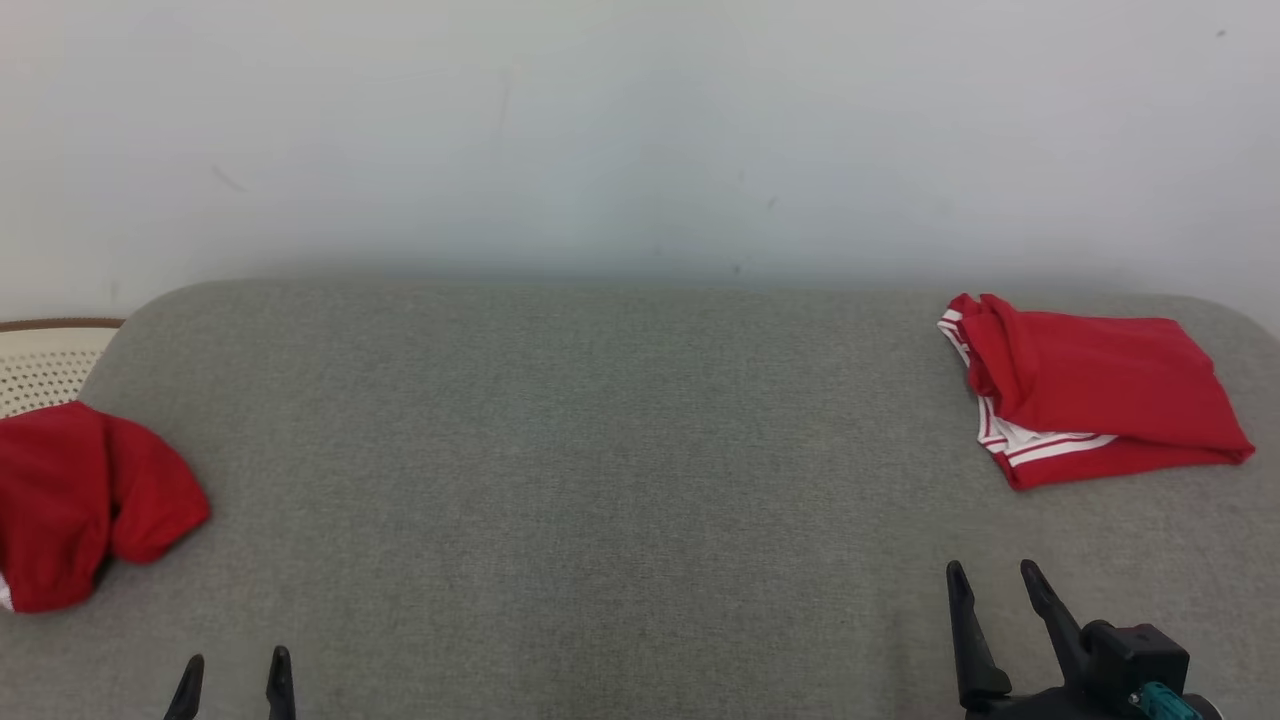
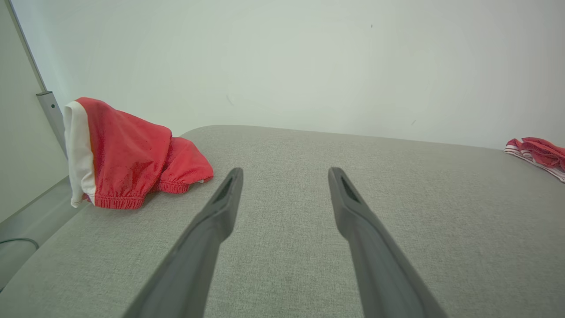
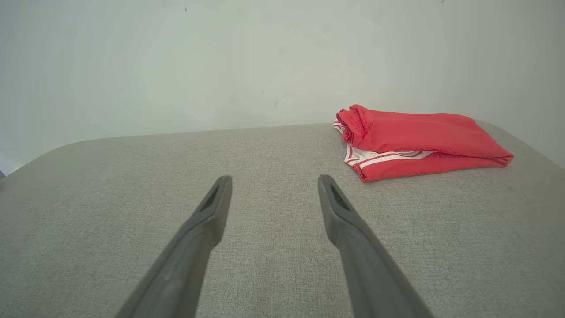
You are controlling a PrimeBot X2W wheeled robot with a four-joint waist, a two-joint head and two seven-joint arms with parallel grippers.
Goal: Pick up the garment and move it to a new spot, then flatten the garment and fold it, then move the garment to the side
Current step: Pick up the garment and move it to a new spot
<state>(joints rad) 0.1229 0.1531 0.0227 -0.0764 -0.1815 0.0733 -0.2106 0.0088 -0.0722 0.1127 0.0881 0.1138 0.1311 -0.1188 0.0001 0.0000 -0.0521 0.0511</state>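
A crumpled red garment (image 1: 85, 500) with white trim lies at the left edge of the grey padded surface (image 1: 600, 450); the left wrist view shows this crumpled garment (image 2: 128, 154) bunched up at its left. A folded red garment (image 1: 1090, 385) with white stripes rests at the far right, and the right wrist view has the folded one (image 3: 419, 143) ahead and to the right. My left gripper (image 1: 235, 665) is open near the front edge, right of the crumpled garment, holding nothing. My right gripper (image 1: 995, 578) is open and empty, in front of the folded garment.
A pale wall (image 1: 640, 130) rises directly behind the padded surface. A perforated cream basket (image 1: 45, 360) with a brown rim sits beyond the left end, behind the crumpled garment. The wide grey middle stretch lies between the two garments.
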